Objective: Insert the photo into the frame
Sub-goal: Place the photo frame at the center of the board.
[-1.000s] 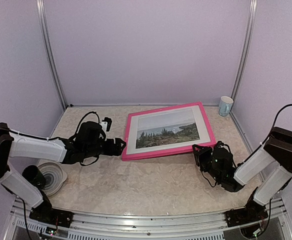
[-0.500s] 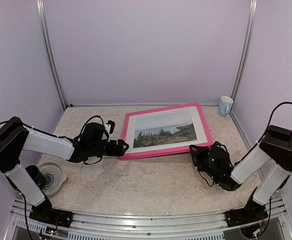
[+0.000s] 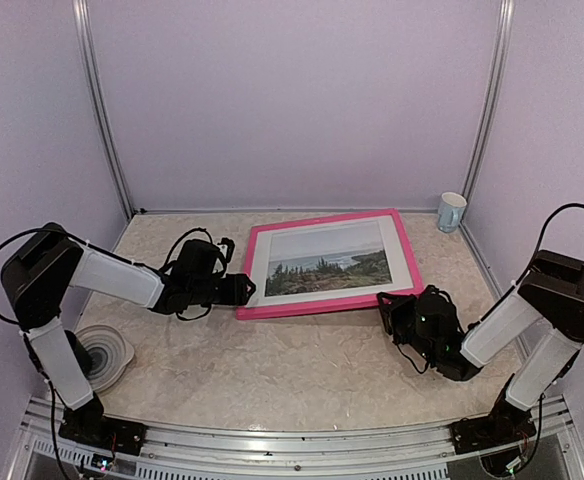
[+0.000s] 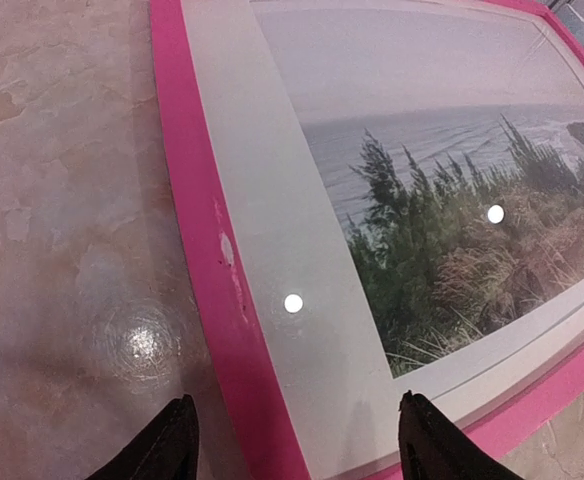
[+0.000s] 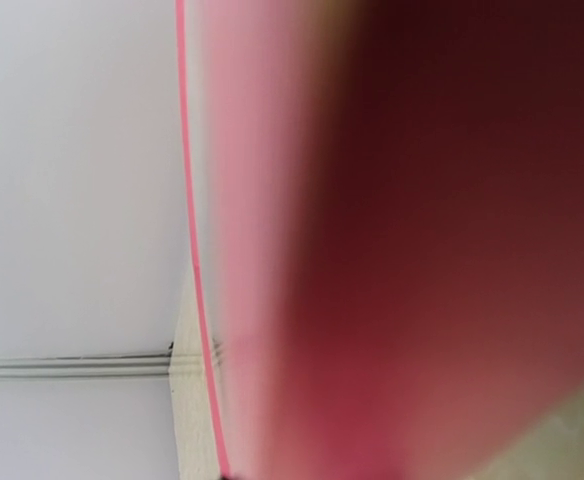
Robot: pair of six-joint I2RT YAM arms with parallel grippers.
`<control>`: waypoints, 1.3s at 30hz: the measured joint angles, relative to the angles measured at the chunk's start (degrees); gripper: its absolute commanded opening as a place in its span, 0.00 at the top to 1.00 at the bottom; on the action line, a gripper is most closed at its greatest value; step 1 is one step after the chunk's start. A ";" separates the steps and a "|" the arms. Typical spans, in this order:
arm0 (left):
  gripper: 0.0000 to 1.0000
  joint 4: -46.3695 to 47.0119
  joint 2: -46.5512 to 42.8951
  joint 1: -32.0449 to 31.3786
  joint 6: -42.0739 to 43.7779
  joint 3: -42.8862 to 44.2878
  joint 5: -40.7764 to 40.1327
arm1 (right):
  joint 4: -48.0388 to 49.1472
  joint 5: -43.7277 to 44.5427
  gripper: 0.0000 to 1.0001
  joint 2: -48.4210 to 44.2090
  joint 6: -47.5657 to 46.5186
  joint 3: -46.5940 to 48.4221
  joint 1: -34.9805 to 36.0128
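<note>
Slightly leftward the frame [image 3: 312,306] holding the photo [image 3: 330,262] has shifted, its long side lying between the spread left gripper [image 3: 242,290] and the right gripper [image 3: 387,308], which is gripping it.

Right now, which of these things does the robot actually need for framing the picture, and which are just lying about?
Needed: the pink frame; the photo of trees and sea, showing inside it.
Lying about: the mug in the far right corner; the round white object at the near left.
</note>
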 measured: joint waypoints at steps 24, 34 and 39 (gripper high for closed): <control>0.62 -2.67 3.37 0.15 0.55 0.31 -1.81 | -13.86 -6.75 0.65 -0.57 1.46 1.44 0.15; 0.63 -2.58 3.08 0.20 0.35 -0.72 -1.84 | -22.71 -10.49 0.35 -6.45 -1.84 1.73 0.70; 0.63 -2.56 2.73 0.20 0.33 -0.96 -1.81 | -26.77 -13.03 0.19 -9.09 -3.10 2.47 0.85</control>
